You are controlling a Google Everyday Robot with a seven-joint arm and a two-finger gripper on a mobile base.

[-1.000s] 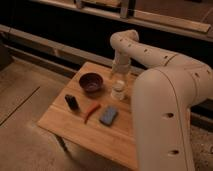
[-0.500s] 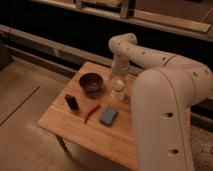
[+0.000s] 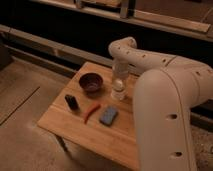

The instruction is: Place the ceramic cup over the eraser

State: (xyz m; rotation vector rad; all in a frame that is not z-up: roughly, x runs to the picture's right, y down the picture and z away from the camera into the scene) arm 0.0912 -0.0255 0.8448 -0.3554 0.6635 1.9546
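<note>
Dim room: dark back wall crossed by pale horizontal rails (image 3: pixel 60 47), speckled grey floor (image 3: pixel 25 100). Big white arm (image 3: pixel 165 110), smooth rounded shell with a few small dark dots, rising from lower right, arching over the far edge of the worktop, then dropping down. Worktop (image 3: pixel 70 127): small rectangular slab of light wood, matte, faint grain, thin leg underneath.

On it, by size:
- bowl (image 3: pixel 91 82): dark maroon-brown, round, slight sheen at the rim, toward the far left corner
- pad (image 3: pixel 108 115): flat, blue-grey, rectangular, lying near mid-worktop
- ceramic cup (image 3: pixel 119 91): small, white-cream, cylindrical, upright
- stick (image 3: pixel 91 112): thin, red-orange, slightly curved, flat on the wood between pad and eraser
- eraser (image 3: pixel 71 102): stubby black block, rounded ends, near the left edge

Tool (image 3: pixel 119 79): pale, hanging vertical from the arm's wrist, straight above the cup and down at its rim. Released or clenched: cannot tell. Contact with the cup also unclear, pale tool and pale cup blending together. Cup base on the wood.

Cup just beside the bowl on its right, directly under the tool. Eraser well apart from the tool, off to the left and nearer the camera, beyond the bowl and the stick. Eraser in the open, cup not yet over it.
</note>
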